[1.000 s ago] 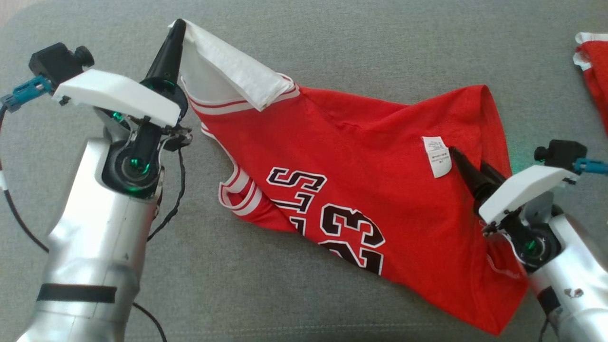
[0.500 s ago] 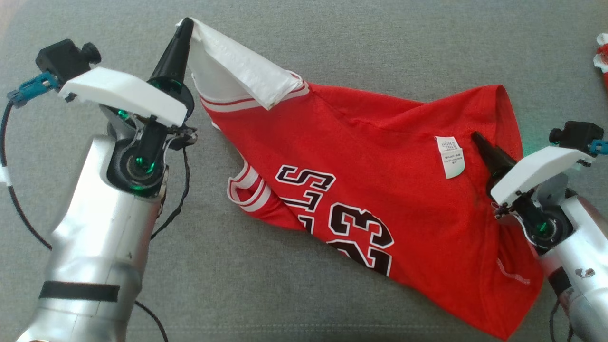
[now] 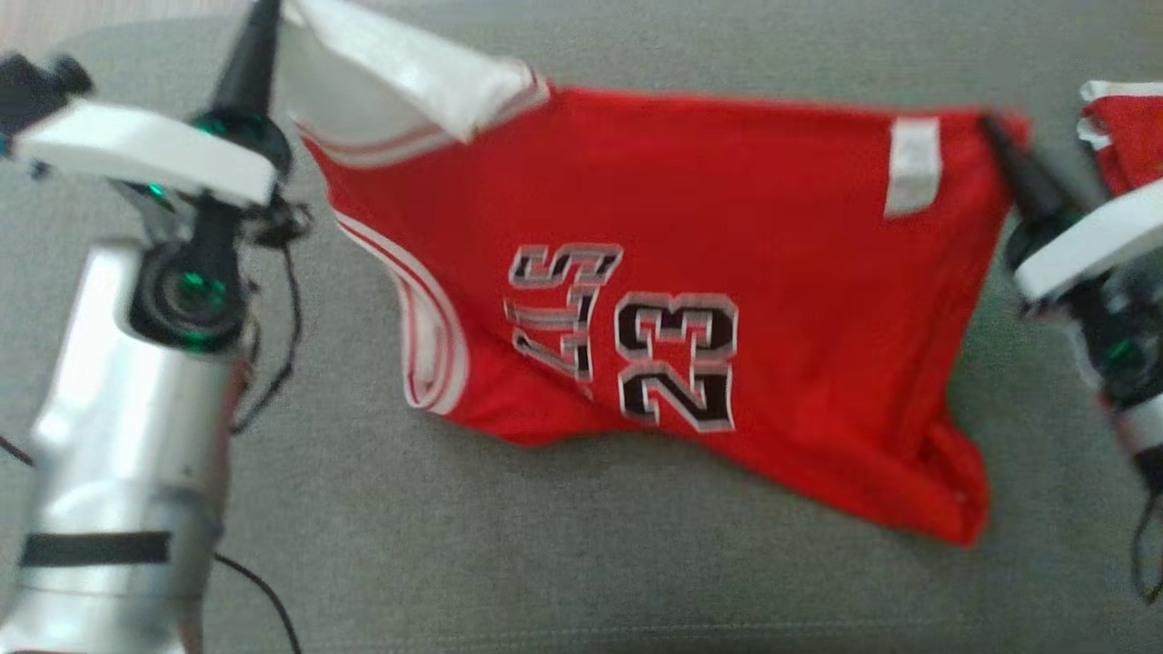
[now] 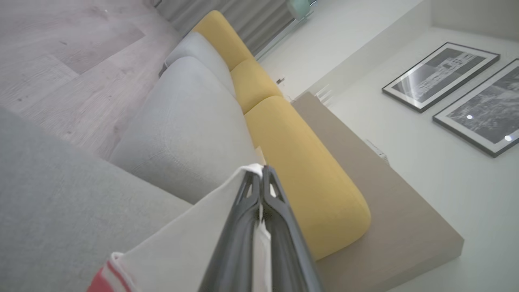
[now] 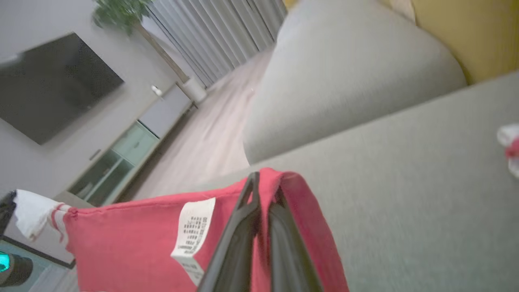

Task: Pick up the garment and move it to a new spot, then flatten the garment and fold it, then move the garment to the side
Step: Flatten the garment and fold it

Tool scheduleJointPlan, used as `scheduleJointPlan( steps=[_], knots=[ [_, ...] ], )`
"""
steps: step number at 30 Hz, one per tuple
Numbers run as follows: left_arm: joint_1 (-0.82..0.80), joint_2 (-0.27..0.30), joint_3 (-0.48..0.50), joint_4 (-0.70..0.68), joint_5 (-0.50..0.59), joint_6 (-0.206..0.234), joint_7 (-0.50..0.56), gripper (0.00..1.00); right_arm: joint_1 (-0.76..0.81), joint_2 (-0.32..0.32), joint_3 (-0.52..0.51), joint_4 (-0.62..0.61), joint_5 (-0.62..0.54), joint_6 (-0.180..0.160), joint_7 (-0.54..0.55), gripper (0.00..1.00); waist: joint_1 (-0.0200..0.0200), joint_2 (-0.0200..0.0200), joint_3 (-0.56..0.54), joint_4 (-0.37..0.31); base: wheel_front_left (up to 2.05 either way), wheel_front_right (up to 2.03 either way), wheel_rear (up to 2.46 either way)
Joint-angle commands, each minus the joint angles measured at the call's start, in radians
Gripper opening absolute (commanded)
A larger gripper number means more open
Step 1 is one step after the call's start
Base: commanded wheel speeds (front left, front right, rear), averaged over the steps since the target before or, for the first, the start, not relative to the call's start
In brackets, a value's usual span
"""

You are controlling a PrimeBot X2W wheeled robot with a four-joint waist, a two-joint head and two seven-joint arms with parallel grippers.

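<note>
The garment (image 3: 681,227) is a red jersey with white trim and a black "23". It hangs stretched between my two grippers above the grey cushion (image 3: 545,563), its lower edge drooping toward the cushion. My left gripper (image 3: 263,18) is shut on the white folded shoulder part (image 4: 194,247); in the left wrist view the gripper (image 4: 260,174) pinches that white cloth. My right gripper (image 3: 992,127) is shut on the red hem corner beside the white care label (image 3: 911,168). In the right wrist view that gripper (image 5: 265,182) pinches the red hem (image 5: 300,211).
Another red and white cloth (image 3: 1122,136) lies at the far right of the cushion, just behind my right arm. Black cables (image 3: 273,363) hang off the left arm. Grey and yellow sofa cushions (image 4: 284,154) and wooden floor (image 4: 61,61) lie beyond the left gripper.
My right gripper has shut on the hem corner and risen. Both arms have lifted and drawn apart, pulling the jersey's top edge taut. The picture is blurred from motion.
</note>
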Motion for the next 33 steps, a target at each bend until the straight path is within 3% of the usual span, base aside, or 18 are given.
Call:
scheduleJointPlan(
  steps=[1, 6, 11, 16, 21, 27, 33],
  knots=[
    [-0.088, 0.049, 0.05, -0.056, -0.011, 0.01, 0.013, 0.0, -0.049, -0.042, -0.016, -0.053, 0.02, -0.001, -0.002, 0.0, 0.0, 0.0, -0.007, -0.01, 0.0, 0.0, 0.0],
    [-0.234, 0.083, 0.067, -0.116, -0.029, 0.07, 0.089, 0.0, -0.228, -0.087, -0.039, -0.115, 0.022, -0.001, 0.061, 0.0, 0.0, 0.0, 0.035, -0.026, 0.0, 0.0, 0.0],
    [-0.506, 0.084, 0.017, -0.053, 0.029, 0.071, 0.133, 0.0, -0.503, -0.066, -0.034, -0.045, -0.061, -0.001, 0.112, 0.0, 0.0, 0.0, 0.144, -0.031, 0.0, 0.0, 0.0],
    [-0.798, 0.061, 0.001, 0.114, 0.115, 0.034, 0.044, 0.0, -0.748, -0.009, -0.017, 0.059, -0.149, -0.001, 0.087, 0.0, 0.0, 0.0, 0.244, -0.037, 0.0, 0.0, 0.0],
    [-0.976, 0.04, -0.002, 0.257, 0.154, -0.024, -0.055, 0.0, -0.889, 0.006, 0.026, 0.116, -0.191, -0.001, 0.034, 0.0, 0.0, 0.0, 0.304, -0.028, 0.0, 0.0, 0.0],
    [-0.971, 0.014, -0.02, 0.342, 0.12, -0.066, -0.099, 0.0, -0.923, -0.029, 0.101, 0.149, -0.184, -0.001, -0.015, 0.0, 0.0, 0.0, 0.356, 0.015, 0.0, 0.0, 0.0],
    [-0.784, 0.01, -0.054, 0.285, 0.024, -0.071, -0.11, 0.0, -0.815, -0.084, 0.171, 0.155, -0.114, -0.001, -0.075, 0.0, 0.0, 0.0, 0.339, 0.058, 0.0, 0.0, 0.0]
  ],
)
